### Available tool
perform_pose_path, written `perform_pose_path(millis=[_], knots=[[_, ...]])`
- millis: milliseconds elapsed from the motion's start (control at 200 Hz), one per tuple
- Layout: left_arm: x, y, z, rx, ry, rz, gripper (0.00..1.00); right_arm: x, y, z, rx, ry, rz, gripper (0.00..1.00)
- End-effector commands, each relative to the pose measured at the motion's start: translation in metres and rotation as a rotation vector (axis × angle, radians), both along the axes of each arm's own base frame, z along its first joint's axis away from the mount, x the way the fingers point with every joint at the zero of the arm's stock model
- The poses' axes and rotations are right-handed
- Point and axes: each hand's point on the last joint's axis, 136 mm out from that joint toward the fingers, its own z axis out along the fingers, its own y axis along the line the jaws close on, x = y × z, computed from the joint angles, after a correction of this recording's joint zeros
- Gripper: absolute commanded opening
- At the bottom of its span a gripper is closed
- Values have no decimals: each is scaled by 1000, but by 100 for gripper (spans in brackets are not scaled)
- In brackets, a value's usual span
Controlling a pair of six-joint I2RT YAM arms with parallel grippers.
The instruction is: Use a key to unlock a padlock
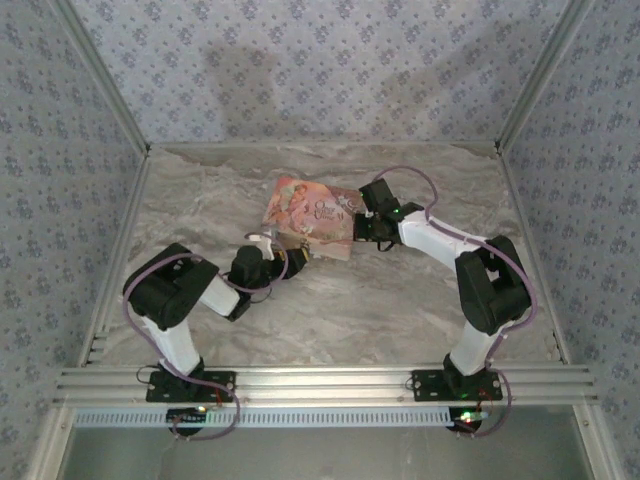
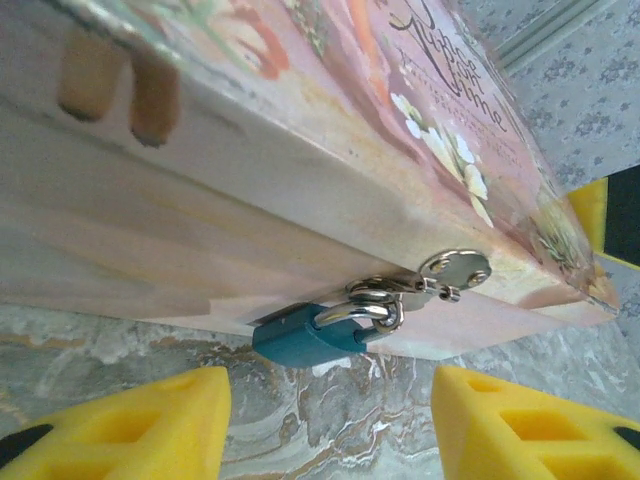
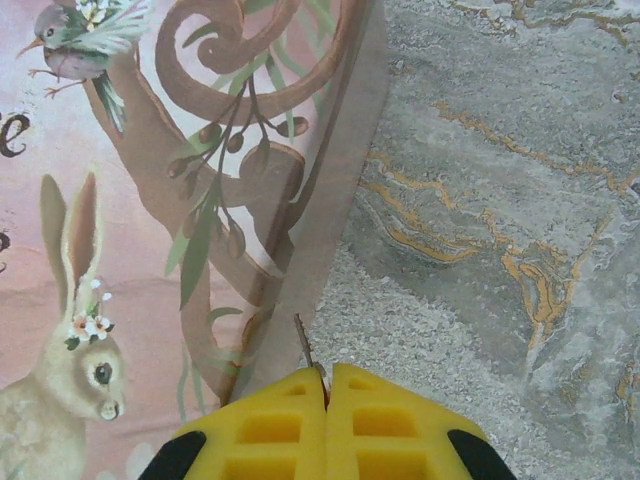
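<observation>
padlock (image 2: 300, 340) on box (image 2: 250, 200) front, perhaps touching table (image 2: 330, 425)

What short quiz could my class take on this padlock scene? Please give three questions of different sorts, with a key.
1. Multiple choice: the padlock body is A) red, B) teal, C) black.
2. True or false: the left pincer stands open, facing the padlock without touching it.
3. Short answer: which pincer pinches a key, with only its thin metal tip showing?

Key: 1 B; 2 true; 3 the right pincer.
</observation>
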Motion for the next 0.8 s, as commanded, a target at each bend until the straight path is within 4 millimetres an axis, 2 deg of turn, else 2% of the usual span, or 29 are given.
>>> perform_pose_path(millis=[0,220,230,260,285,315,530,795], knots=[[-3,5,1,53,-5,-19,57,5,-1,-1,-20,-4,-16,0],[3,-11,2,60,-69,-93,62,6,-3,-7,-36,6,-14,0],[3,-12,1,60,-72,-94,63,12,0,1,-25,-15,-14,0],[4,-14,2,57,-90,-99,65,14,2,4,-22,-22,-13,0],[5,-15,1,57,-98,-102,77,15,1,4,-25,-22,-13,0],[7,-16,0,57,-104,-104,79,15,2,5,-25,-25,-9,0],[14,-35,-4,57,-104,-170,78,18,0,5,-32,-32,-10,0],[9,-61,12,-40,-134,-304,70,22,-2,2,-39,-28,-11,0]])
